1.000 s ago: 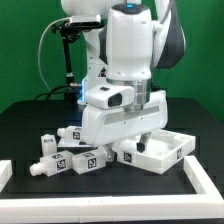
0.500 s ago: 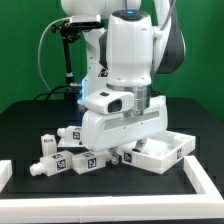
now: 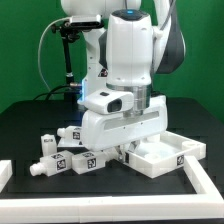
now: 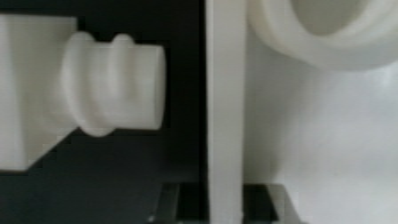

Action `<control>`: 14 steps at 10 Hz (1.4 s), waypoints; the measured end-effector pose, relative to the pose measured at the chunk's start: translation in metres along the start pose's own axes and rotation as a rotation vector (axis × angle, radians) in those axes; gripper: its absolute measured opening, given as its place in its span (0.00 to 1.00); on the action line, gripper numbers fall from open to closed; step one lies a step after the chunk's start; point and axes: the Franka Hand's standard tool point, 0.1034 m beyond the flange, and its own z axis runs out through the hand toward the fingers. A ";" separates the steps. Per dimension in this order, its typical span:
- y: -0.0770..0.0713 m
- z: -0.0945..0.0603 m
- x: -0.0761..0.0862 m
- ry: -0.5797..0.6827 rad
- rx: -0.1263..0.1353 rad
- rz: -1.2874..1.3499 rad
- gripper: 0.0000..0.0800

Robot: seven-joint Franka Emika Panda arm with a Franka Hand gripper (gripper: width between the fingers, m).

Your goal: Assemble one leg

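Note:
Several white legs with black-and-white tags lie on the black table at the exterior view's left, one of them nearest the arm (image 3: 86,159). In the wrist view one leg (image 4: 36,90) lies beside the panel, its narrower stub end (image 4: 116,85) pointing at the rim. The large flat white rimmed panel (image 3: 168,156) lies at the exterior view's right. My gripper (image 4: 222,200) is down at its near rim; the upright rim wall (image 4: 222,110) stands between the two dark fingers, which press on it. The gripper is in plain view in the exterior view.
A round raised boss (image 4: 329,40) sits inside the panel. White rails (image 3: 206,180) border the table's front and sides. A black post with cables (image 3: 66,60) stands at the back left of the exterior view.
The panel has slid to the exterior view's right. The legs have not moved.

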 end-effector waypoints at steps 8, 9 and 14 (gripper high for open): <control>0.012 -0.059 -0.018 -0.122 0.099 0.307 0.06; 0.015 -0.061 -0.013 -0.110 0.092 0.316 0.06; 0.011 -0.054 -0.016 -0.171 0.101 0.490 0.06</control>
